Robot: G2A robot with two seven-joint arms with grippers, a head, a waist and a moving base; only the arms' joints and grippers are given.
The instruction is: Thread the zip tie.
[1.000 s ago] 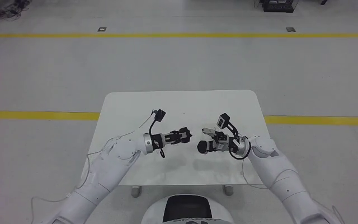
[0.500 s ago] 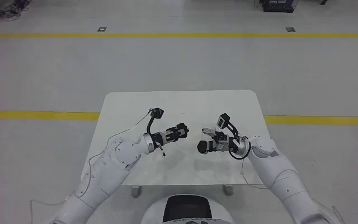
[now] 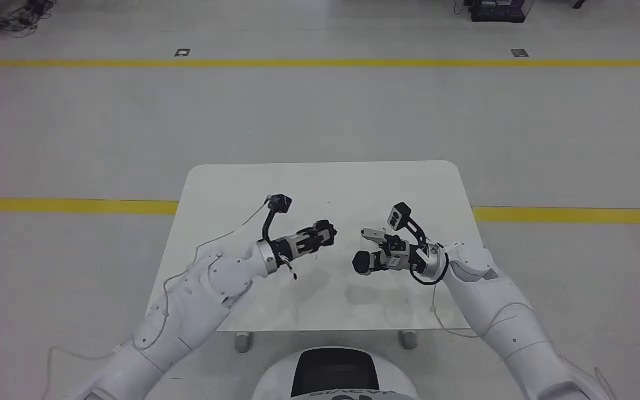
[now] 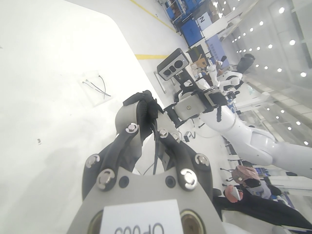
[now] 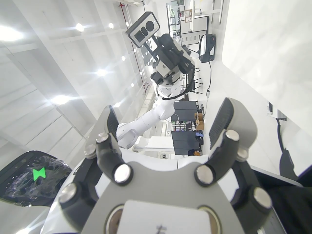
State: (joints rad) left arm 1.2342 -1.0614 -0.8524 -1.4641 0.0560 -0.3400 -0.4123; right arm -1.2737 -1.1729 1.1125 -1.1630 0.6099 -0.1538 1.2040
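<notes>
My two arms raised, wrists turned toward each other
Left gripper (image 4: pixel 146 103) pinched closed, right gripper (image 5: pixel 168 109) spread apart

Overall light: bright and even in all three views.
Source: rows of ceiling lamps (image 4: pixel 280 9), seen in both wrist views.
Glare: in the left wrist view the table (image 4: pixel 48 37) is washed nearly to plain white. In the right wrist view the lamps flare with haloes.
Highlights: the metal pins on the right gripper (image 5: pixel 168 109) glint.
Distortion: both wrist views are wide-angle, and the yellow floor line (image 4: pixel 136 2) and wall edges bow towards the borders.
Top view: flat light on the floor (image 3: pixel 320 110), no glare.
</notes>
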